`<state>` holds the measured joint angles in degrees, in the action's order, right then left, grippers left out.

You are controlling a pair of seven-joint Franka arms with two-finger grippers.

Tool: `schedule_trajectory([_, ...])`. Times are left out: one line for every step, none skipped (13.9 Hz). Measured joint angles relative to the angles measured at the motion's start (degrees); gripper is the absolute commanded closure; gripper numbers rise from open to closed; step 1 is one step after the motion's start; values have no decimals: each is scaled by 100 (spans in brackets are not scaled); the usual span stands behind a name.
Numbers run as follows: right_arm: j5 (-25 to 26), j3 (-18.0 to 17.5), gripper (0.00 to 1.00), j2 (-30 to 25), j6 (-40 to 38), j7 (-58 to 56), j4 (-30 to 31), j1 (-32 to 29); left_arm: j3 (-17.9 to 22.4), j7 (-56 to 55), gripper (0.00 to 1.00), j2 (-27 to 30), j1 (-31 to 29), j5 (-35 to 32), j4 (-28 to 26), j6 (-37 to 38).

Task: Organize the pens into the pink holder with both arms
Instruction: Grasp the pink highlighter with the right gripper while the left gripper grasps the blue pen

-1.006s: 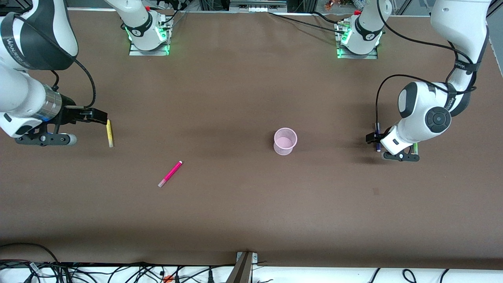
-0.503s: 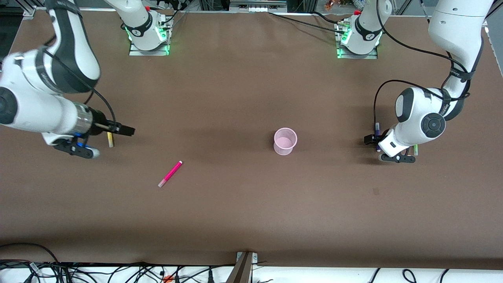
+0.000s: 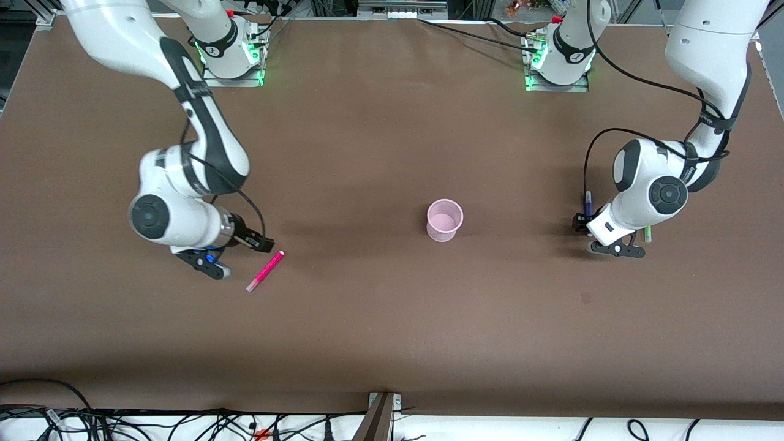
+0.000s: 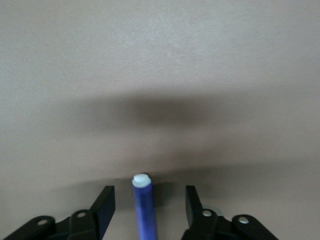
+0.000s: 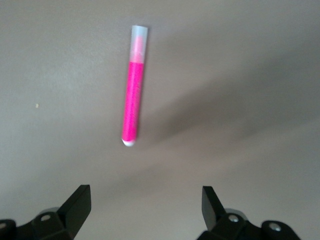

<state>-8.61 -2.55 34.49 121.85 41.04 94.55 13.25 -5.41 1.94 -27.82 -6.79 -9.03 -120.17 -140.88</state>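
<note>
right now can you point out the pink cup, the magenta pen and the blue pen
translucent pale pink plastic cup (image 3: 444, 220), front view, inside of the cup
slim magenta pink marker pen (image 5: 132, 102), right wrist view, mid barrel
dark purple-blue marker pen (image 4: 144, 207), left wrist view, barrel below the pale tip

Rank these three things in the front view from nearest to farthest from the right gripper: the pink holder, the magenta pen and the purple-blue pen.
From the right gripper:
1. The magenta pen, lying on the table just beside it.
2. The pink holder, mid-table.
3. The purple-blue pen, at the left arm's end, between the left gripper's open fingers.
</note>
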Motion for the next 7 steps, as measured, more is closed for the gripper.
schedule_trajectory([-1, 1, 7, 159, 245, 131, -3, 38, 0, 8, 66, -46, -43, -18, 0, -45])
schedule_trajectory([-6, 0, 9, 297, 436, 191, -6, 53, 1, 15, 72, -73, -75, -20, 0, -70])
schedule_trajectory([-12, 1, 11, 399, 560, 204, -10, 54, -3, 24, 81, -70, -84, -20, 4, -77])
schedule_trajectory([-17, 4, 13, 469, 620, 215, -13, 53, -12, 27, 91, -66, -83, -20, 10, -77])
schedule_trajectory([-21, 5, 13, 509, 676, 219, -16, 53, -26, 27, 100, -66, -83, -20, 13, -77])
schedule_trajectory([-24, 8, 15, 545, 777, 230, -17, 53, -26, 29, 100, -65, -82, -21, 13, -76])
schedule_trajectory([-24, 11, 22, 583, 877, 232, -17, 52, -26, 29, 100, -65, -83, -21, 13, -76])
